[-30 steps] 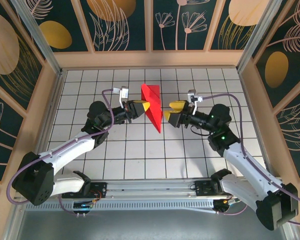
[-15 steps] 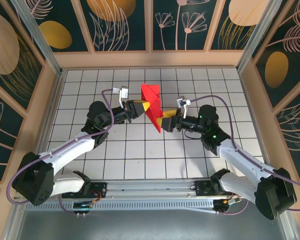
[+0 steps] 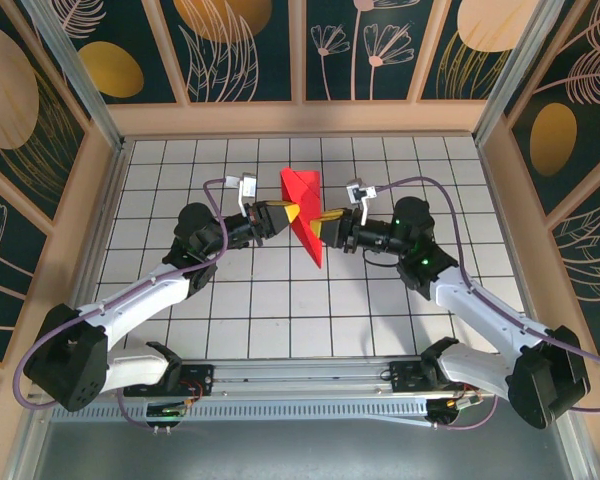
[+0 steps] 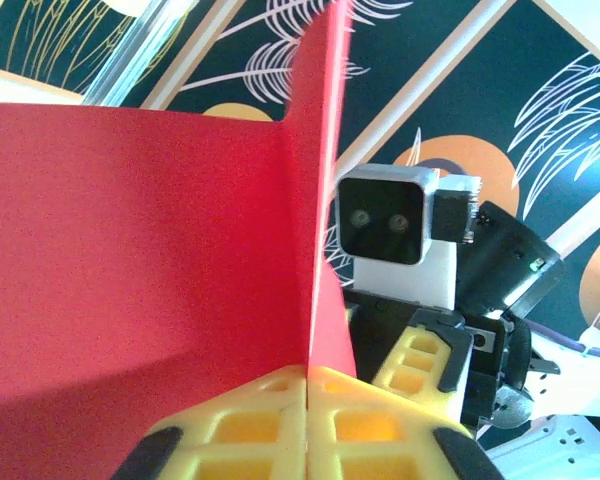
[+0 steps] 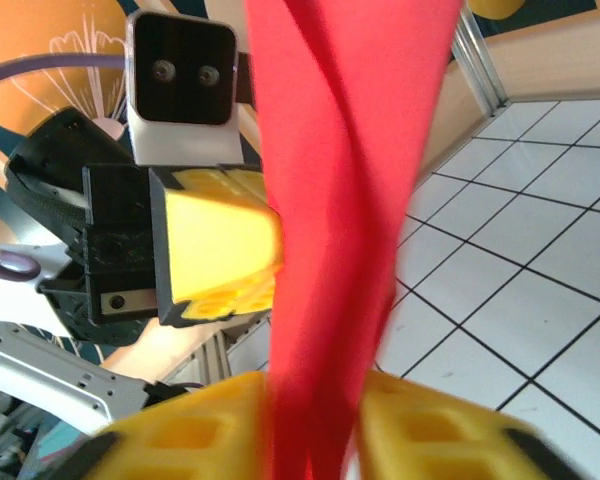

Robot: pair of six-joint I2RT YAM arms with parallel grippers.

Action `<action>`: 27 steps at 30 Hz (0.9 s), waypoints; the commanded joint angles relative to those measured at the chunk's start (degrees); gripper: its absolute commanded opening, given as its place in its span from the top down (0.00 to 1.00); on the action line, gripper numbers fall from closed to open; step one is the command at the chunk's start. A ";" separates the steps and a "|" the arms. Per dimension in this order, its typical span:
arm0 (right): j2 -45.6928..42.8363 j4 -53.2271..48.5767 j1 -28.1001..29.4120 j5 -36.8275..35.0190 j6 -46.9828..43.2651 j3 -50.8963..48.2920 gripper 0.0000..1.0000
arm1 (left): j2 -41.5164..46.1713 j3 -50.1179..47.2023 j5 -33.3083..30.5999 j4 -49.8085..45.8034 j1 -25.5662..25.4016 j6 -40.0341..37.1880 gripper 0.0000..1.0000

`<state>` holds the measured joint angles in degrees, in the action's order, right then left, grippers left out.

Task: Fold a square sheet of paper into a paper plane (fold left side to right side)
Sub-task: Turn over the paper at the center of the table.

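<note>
The square sheet of paper [image 3: 302, 195] is a folded red shape with a point toward the near side, held up above the tiled table between both arms. My left gripper [image 3: 292, 213] is shut on its left edge; in the left wrist view the yellow jaws [image 4: 308, 372] meet on the red crease [image 4: 130, 250]. My right gripper [image 3: 325, 228] has come in from the right. In the right wrist view its fingers [image 5: 315, 395] are still closing on the red layers [image 5: 345, 150] from both sides. The left gripper's yellow finger [image 5: 220, 245] shows just behind the paper.
The white grid table [image 3: 280, 300] lies beneath, boxed in by wooden-framed patterned walls [image 3: 110, 150] on three sides. The arms' base rail [image 3: 300, 378] runs along the near edge. Both arms reach toward the middle of the table.
My right gripper moved left to the paper and is still closing its jaws on it. The left gripper and the paper stayed nearly still.
</note>
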<state>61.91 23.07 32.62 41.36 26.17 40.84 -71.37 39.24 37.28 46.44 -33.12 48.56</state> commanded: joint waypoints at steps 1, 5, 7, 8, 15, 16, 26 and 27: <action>-0.15 -2.45 0.16 -1.26 -1.03 2.70 0.88 | 1.49 -1.08 -2.05 1.08 -0.36 -0.69 0.83; -0.75 -5.68 0.25 -3.03 -1.77 3.69 1.00 | 3.31 -1.36 -7.43 -4.79 -0.32 -4.24 0.65; -1.08 -8.41 0.33 -5.06 -2.66 4.38 1.00 | 5.26 -1.58 -12.35 -9.53 -0.36 -6.99 0.59; -1.26 -10.45 0.43 -6.82 -3.39 4.90 1.00 | 6.52 -1.91 -15.07 -11.77 -0.32 -8.48 0.59; 1.64 -29.96 7.41 -31.83 -9.54 13.19 1.00 | 17.90 -5.02 -33.95 -24.66 -0.35 -16.39 0.47; 2.77 -32.20 8.90 -36.43 -9.80 14.75 1.00 | 19.49 -5.61 -36.63 -25.98 -0.35 -17.03 0.45; 22.92 -60.74 20.54 -79.55 -2.07 31.84 1.00 | 34.53 -11.29 -61.26 -37.13 -0.26 -20.14 0.27; 25.62 -63.82 20.99 -82.34 -0.39 33.50 1.00 | 35.61 -11.25 -63.19 -38.29 -0.23 -20.20 0.27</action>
<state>82.98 -26.74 52.18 -23.59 20.88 70.52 -38.46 28.40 -16.01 12.99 -33.12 30.11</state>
